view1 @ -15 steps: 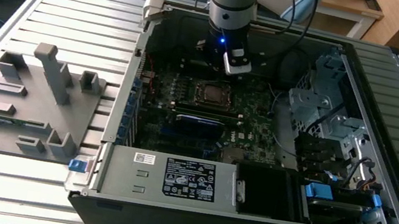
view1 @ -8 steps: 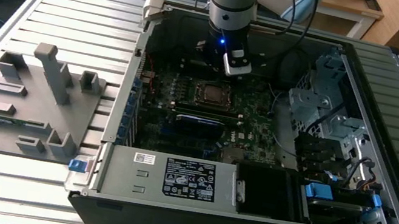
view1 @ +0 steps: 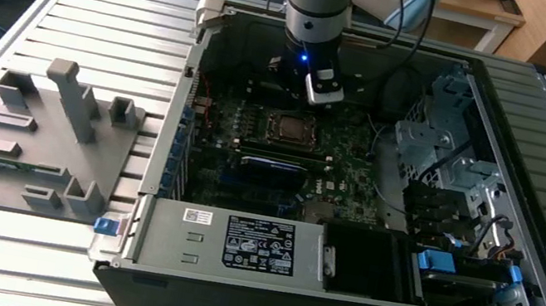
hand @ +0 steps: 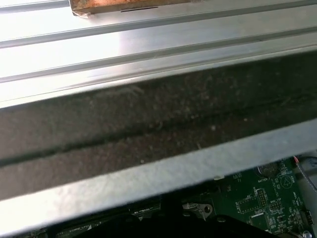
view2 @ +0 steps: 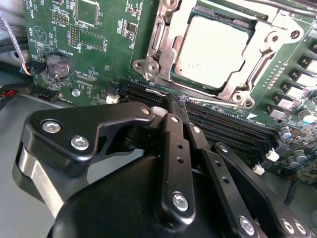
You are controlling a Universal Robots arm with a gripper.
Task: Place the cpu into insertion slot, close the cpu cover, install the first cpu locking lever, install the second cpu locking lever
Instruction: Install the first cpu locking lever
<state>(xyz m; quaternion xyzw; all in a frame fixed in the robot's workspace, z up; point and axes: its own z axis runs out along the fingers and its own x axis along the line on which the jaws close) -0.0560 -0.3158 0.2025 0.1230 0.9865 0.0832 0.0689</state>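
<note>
Holds gripper closed, seemingly on nothing, upper centre of exterior view, just above cpu seated under lowered cpu cover.

In the second wrist view the end effector hides the near stretch of the memory slots just beside the insertion slot, whose rim runs off the picture's edge at one corner. In the exterior view the insertion slot is too small to make out its levers. In the first wrist view the case wall hides most of the motherboard.
</note>
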